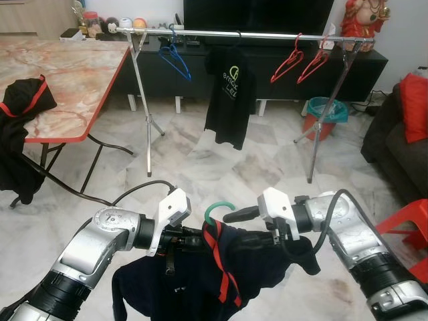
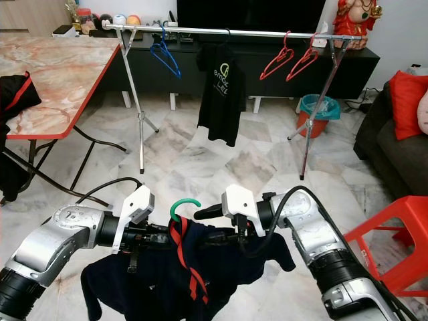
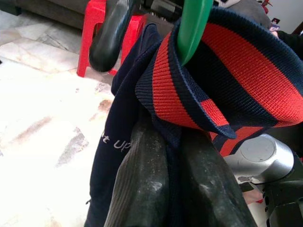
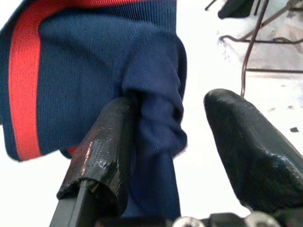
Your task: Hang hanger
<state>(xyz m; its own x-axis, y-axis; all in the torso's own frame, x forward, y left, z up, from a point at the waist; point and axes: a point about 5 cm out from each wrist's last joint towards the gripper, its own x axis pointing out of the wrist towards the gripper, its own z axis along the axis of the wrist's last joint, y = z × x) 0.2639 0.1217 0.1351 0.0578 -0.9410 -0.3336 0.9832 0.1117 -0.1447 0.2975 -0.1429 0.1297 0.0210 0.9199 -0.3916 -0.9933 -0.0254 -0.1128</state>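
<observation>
A navy shirt [image 1: 194,281] with a red-striped collar [image 3: 236,71] hangs on a green hanger whose hook [image 1: 217,208] sticks up between my two arms, low in front of me. My left gripper [image 1: 190,242] is shut on the shirt's shoulder, just left of the collar; the fabric is pinched between its fingers [image 3: 142,179]. On the other shoulder my right gripper [image 1: 241,226] stands open, with a fold of navy cloth [image 4: 156,123] lying against one finger [image 4: 104,146]. The silver clothes rail [image 1: 254,33] stands across the room ahead, well beyond reach.
On the rail hang a blue hanger [image 1: 175,59], a black T-shirt [image 1: 231,93] and two red hangers [image 1: 287,61]. A marble-top table [image 1: 60,73] with a black garment [image 1: 23,100] is at left. At right are a red stool [image 1: 408,227], a sofa [image 1: 394,147] and a bin [image 1: 324,117].
</observation>
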